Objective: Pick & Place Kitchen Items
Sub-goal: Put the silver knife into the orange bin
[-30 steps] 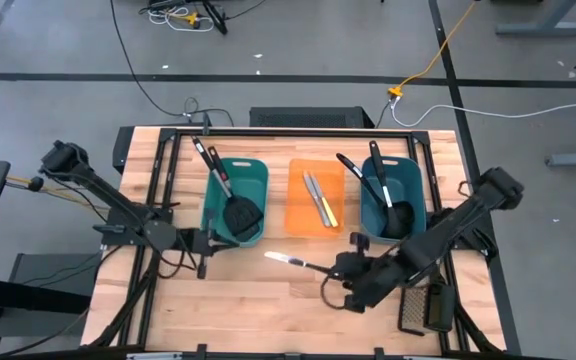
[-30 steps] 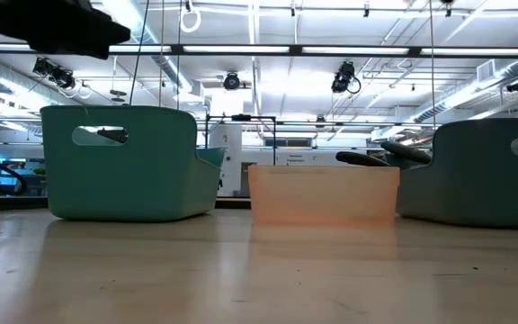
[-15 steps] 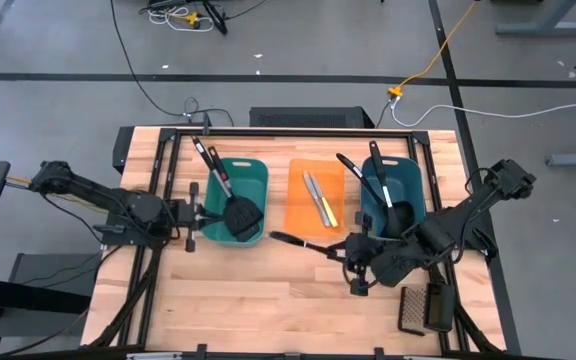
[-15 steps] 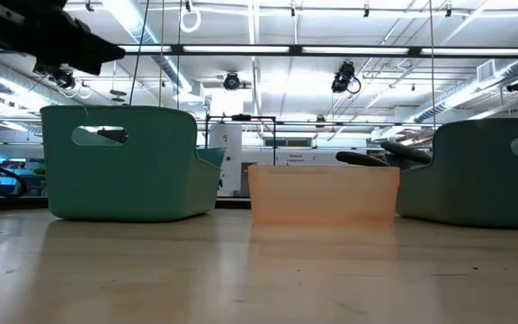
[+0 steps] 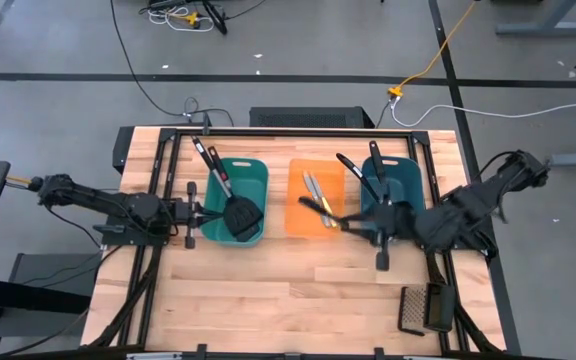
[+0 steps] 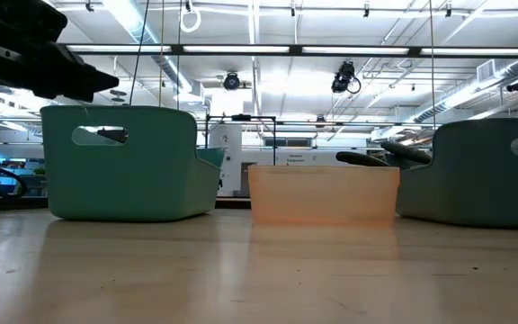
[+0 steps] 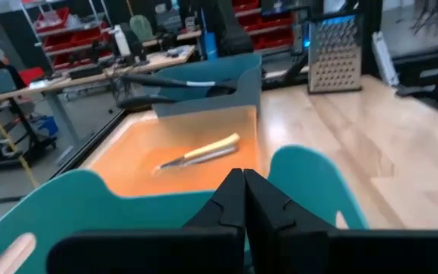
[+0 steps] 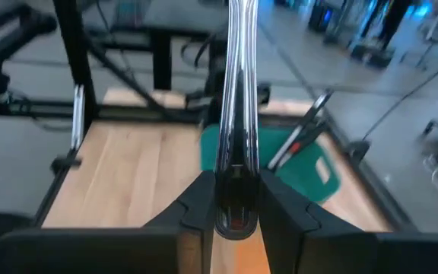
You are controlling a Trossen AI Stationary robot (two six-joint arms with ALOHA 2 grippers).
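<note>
My right gripper (image 5: 348, 222) is shut on a silver knife (image 5: 318, 208), which hangs above the orange bin (image 5: 313, 228). In that bin lie a yellow-handled knife (image 7: 204, 150) and a silver knife (image 5: 313, 187). Black spatulas (image 5: 236, 212) stick out of the left teal bin (image 5: 253, 170), their handles leaning on its far rim. Black ladles (image 5: 386, 195) stand in the right teal bin (image 5: 413, 205). My left gripper (image 5: 194, 212) is shut and holds nothing, its fingertips just over the left teal bin's left wall (image 7: 128, 202). My right gripper pinches one end of the silver knife (image 8: 236, 164) between its two fingers (image 8: 202, 199). The fingers come from the table's right, nearly level, and lie along the knife. The knife sticks out ahead of them toward the left, lifted clear above the orange bin.
A dark metal grater (image 5: 425, 308) lies near the table's front right corner. The three bins stand in a row along the far half of the table. Bare wood (image 5: 268, 300) stretches across the near half. A black frame (image 5: 168, 150) runs round the table.
My right gripper has risen from the table with the silver knife and gone toward the far edge, bringing the knife over the orange bin; the knife is now lifted clear and has swung round. My left gripper has drawn back toward the table's left and far side and sunk a little, still shut.
</note>
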